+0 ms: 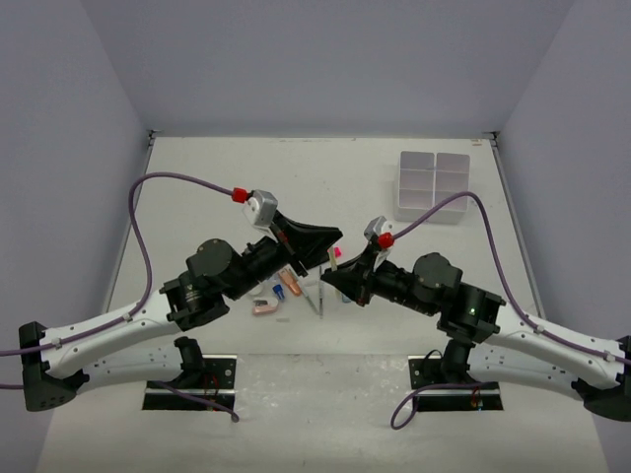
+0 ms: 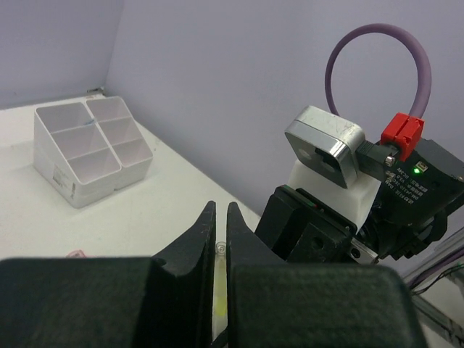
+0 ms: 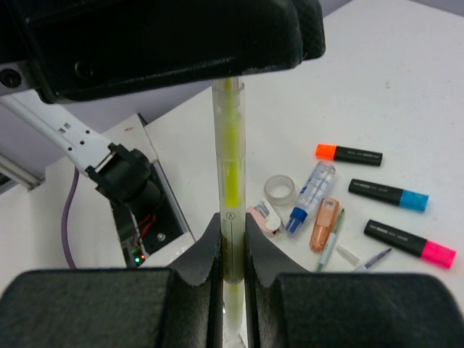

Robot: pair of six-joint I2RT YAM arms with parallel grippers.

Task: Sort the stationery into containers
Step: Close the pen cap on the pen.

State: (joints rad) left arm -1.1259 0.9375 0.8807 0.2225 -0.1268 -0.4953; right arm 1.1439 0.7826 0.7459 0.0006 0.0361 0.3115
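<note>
A clear pen with yellow ink [image 3: 230,159] is held in the air between both grippers. My right gripper [image 3: 232,225] is shut on its lower part. My left gripper [image 2: 221,217] closes around its other end, whose tip [image 2: 219,248] shows between the fingers. In the top view the two grippers meet above the table's middle, left [image 1: 330,241] and right [image 1: 335,278]. On the table below lie orange [image 3: 349,154], blue [image 3: 388,194] and pink [image 3: 409,243] highlighters, a tape roll [image 3: 279,190], a copper piece [image 3: 325,223] and a pink piece [image 3: 262,217]. The white organiser [image 1: 434,185] stands far right.
A small clear bottle with a blue cap [image 3: 310,188] and thin pens [image 3: 330,246] lie among the stationery. The organiser also shows in the left wrist view [image 2: 90,148]; no item shows in its compartments. The left arm's base plate [image 3: 145,210] is near the pile.
</note>
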